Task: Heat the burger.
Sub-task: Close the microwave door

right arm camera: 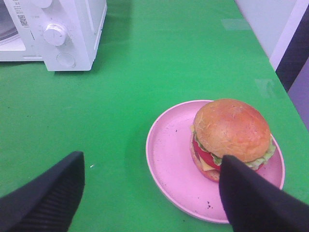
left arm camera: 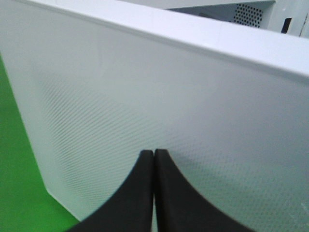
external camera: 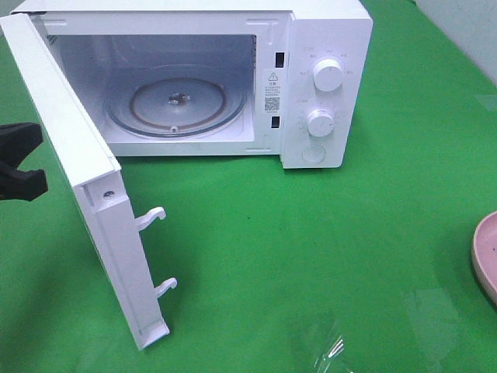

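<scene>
The burger (right arm camera: 231, 133), with a glossy brown bun, lettuce, tomato and cheese, sits on a round pink plate (right arm camera: 169, 154) on the green table. My right gripper (right arm camera: 152, 159) hovers over the plate's near side, open, and its right finger (right arm camera: 256, 198) is close in front of the burger. Nothing is between its fingers. My left gripper (left arm camera: 153, 154) is shut and empty, its tips close to the outer face of the microwave door (left arm camera: 145, 87). The burger does not show in the exterior high view.
The white microwave (external camera: 326, 47) stands at the back with its door (external camera: 78, 194) swung wide to the left. Its cavity holds a bare glass turntable (external camera: 177, 105). The pink plate's edge (external camera: 483, 256) shows at the far right. A white wall (right arm camera: 270, 24) borders the table.
</scene>
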`<state>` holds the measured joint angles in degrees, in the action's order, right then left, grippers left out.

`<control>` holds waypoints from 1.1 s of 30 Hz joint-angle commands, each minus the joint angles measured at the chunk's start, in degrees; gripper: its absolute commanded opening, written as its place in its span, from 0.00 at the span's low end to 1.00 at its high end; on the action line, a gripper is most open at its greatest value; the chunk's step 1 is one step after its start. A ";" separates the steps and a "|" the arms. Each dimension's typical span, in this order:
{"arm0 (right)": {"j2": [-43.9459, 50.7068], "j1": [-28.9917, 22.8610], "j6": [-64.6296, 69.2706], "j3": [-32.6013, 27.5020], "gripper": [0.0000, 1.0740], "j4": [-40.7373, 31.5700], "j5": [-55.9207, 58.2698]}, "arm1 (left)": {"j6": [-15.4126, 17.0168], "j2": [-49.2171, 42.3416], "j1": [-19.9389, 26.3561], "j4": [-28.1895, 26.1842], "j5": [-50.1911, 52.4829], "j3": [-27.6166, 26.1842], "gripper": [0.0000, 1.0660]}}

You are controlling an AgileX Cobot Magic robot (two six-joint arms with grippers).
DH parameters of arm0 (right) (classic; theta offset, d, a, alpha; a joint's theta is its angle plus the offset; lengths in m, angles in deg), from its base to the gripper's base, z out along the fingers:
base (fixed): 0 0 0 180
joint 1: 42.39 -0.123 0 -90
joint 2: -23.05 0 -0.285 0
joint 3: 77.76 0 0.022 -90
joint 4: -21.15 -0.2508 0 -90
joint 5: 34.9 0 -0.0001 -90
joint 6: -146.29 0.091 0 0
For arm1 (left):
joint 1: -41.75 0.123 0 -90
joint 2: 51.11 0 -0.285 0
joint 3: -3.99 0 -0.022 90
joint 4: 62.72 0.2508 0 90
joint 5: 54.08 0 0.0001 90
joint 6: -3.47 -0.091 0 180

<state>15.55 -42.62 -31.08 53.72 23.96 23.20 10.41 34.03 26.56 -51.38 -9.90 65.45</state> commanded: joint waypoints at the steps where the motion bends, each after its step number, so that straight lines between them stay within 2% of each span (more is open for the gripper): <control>1: 1.43 0.23 -0.63 -0.23 0.71 -0.34 -0.69 | 0.11 1.78 -2.01 -1.83 1.26 -2.06 0.00; 4: 1.43 0.23 -0.63 -0.23 0.71 -0.34 -0.69 | -0.34 4.53 -4.41 -4.13 1.49 -4.07 0.00; 5: 1.43 0.23 -0.63 -0.23 0.71 -0.34 -0.69 | -1.72 6.19 -5.84 -6.02 2.06 -4.98 0.00; 10: 1.43 0.23 -0.63 -0.23 0.71 -0.34 -0.69 | -4.24 10.08 -9.80 -8.77 2.46 -8.14 0.00; 17: 1.43 0.23 -0.63 -0.23 0.71 -0.34 -0.69 | -5.04 16.10 -14.44 -12.03 2.12 -14.84 0.00; 23: 1.43 0.23 -0.63 -0.23 0.71 -0.34 -0.69 | -6.93 19.65 -16.96 -14.38 1.32 -19.77 0.00; 25: 1.43 0.23 -0.63 -0.23 0.71 -0.34 -0.69 | -7.56 21.77 -18.11 -16.33 0.06 -22.92 0.00; 33: 1.43 0.23 -0.63 -0.23 0.71 -0.34 -0.69 | -7.51 26.87 -19.65 -16.56 -2.58 -31.28 0.00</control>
<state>15.55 -42.62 -31.08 53.72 23.96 23.20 2.90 60.84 7.31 -67.25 -12.02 34.80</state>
